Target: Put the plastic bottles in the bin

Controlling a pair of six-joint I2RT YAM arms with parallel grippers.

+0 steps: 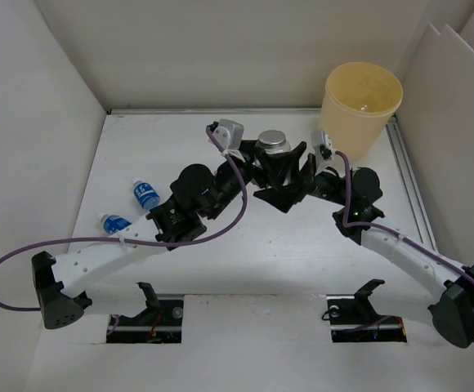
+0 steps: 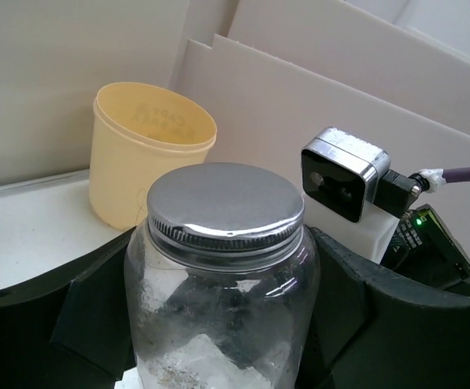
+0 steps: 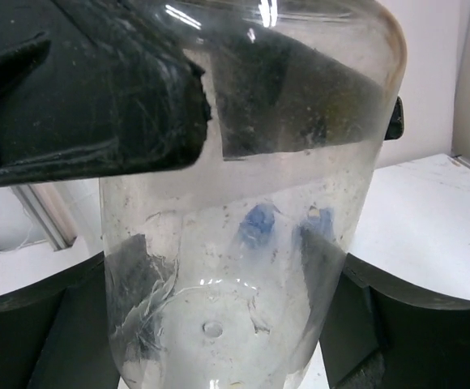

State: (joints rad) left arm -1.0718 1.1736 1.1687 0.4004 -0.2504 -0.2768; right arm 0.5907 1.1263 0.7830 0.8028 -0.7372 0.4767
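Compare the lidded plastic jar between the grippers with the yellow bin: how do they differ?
The jar is clear plastic; the bin is opaque pale yellow. The jar is closed by a silver screw lid; the bin is open-topped. The jar is clasped between the fingers of the left gripper and the right gripper; the bin stands free in the far right corner. The bin is clearly wider than the jar. Both are round and upright.

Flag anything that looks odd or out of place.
The left end effector and right end effector both clamp a clear metal-lidded jar. Two blue-labelled bottles lie on the table at left.
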